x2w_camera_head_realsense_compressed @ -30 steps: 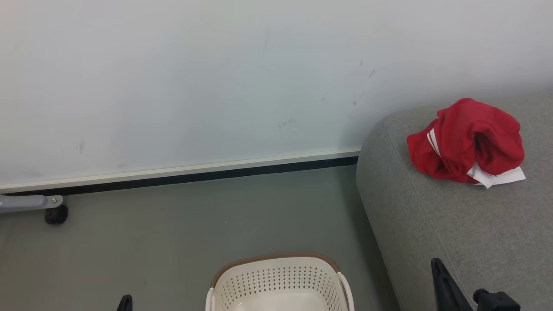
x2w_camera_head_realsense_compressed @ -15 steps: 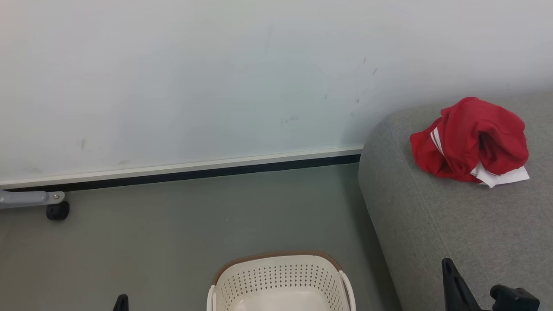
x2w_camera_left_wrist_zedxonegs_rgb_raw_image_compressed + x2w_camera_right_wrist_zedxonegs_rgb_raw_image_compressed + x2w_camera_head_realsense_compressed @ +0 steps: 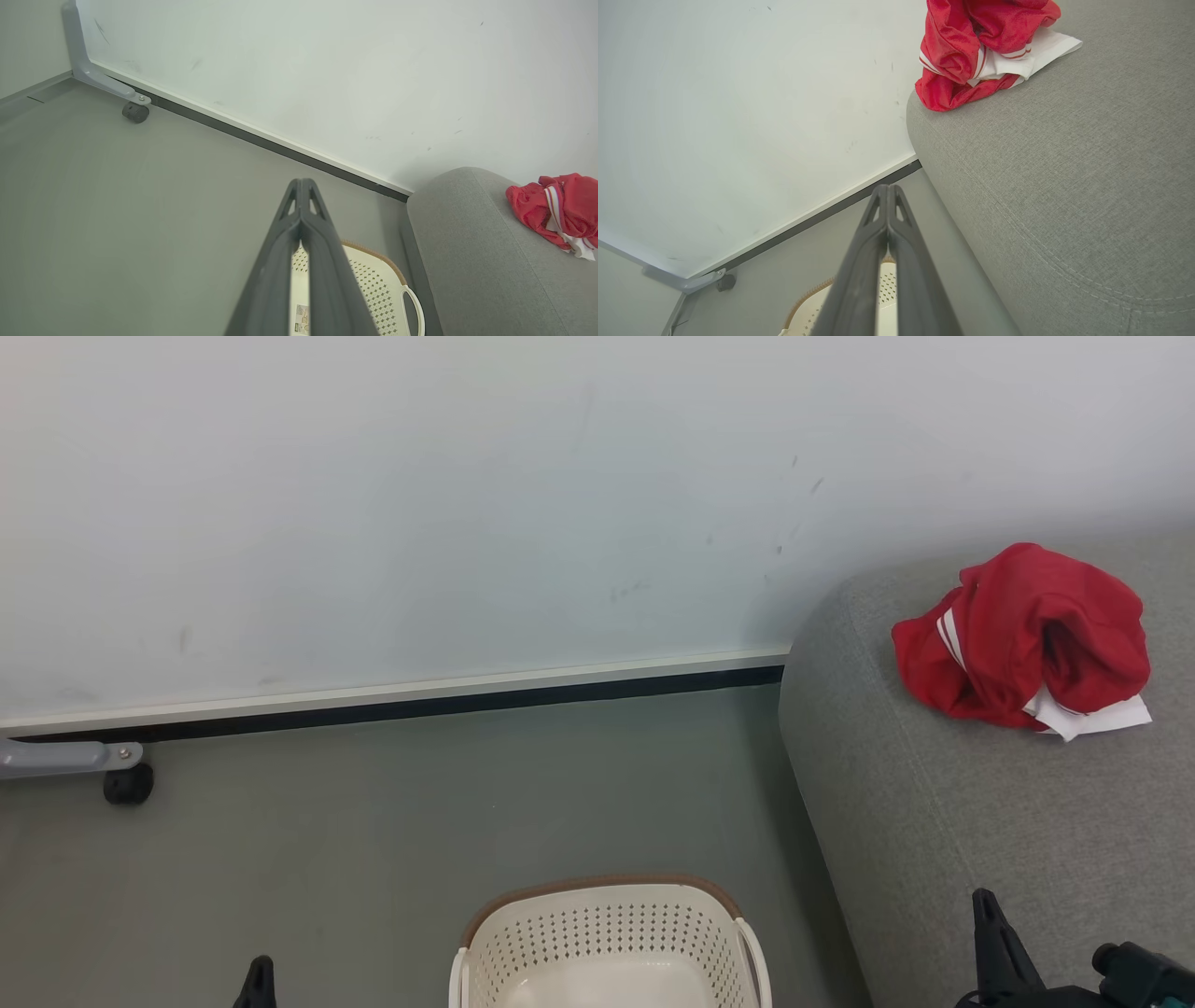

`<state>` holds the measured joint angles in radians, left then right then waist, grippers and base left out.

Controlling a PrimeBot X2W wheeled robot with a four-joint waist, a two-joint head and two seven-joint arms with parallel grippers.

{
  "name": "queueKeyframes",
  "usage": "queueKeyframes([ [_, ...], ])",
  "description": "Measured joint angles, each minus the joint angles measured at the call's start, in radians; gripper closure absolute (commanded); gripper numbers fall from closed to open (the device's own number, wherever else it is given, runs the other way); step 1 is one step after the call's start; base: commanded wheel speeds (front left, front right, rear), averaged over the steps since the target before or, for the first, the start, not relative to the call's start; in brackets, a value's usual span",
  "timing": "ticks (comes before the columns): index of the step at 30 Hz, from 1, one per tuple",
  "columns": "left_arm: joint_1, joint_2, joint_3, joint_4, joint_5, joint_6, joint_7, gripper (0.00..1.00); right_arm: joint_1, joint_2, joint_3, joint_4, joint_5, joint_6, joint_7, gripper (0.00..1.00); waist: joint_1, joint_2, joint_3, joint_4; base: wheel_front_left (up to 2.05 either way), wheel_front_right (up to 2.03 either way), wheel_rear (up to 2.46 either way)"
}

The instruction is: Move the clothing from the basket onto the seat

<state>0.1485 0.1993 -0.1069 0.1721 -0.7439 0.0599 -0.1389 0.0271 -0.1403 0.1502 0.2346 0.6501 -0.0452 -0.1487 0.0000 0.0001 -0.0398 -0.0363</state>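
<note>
While the crumpled red shiny clothing (image 3: pixel 1022 630) lies near the rounded end of the large grey fabric seat (image 3: pixel 934 821), well apart from the cream perforated plastic basket (image 3: pixel 597 929) on open grey floor (image 3: pixel 373 821) beside the seat's edge, the left end effector (image 3: pixel 302 184) and the right end effector (image 3: pixel 887 189) each have their fingers pressed together, and since a second ago the whole head view has merely shifted slightly.

On seat (image 3: pixel 980 821), toward its wall end: clothing (image 3: pixel 1022 635). Just left of seat, on floor (image 3: pixel 373 821): basket (image 3: pixel 607 929). Behind seat: wall (image 3: pixel 467 504). Well left of seat, at wall foot: caster (image 3: pixel 128 784).
</note>
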Motion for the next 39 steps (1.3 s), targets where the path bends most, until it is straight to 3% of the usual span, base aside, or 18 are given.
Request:
queueKeyframes([
  [39,-0.107,-0.075,0.096,0.056,-0.403,-0.088,0.122,1.00,-0.059,0.046,-0.138,0.030,0.455,0.078,0.130,1.00,0.0000,-0.0001,0.020,0.018,0.00,0.00,0.00],
])
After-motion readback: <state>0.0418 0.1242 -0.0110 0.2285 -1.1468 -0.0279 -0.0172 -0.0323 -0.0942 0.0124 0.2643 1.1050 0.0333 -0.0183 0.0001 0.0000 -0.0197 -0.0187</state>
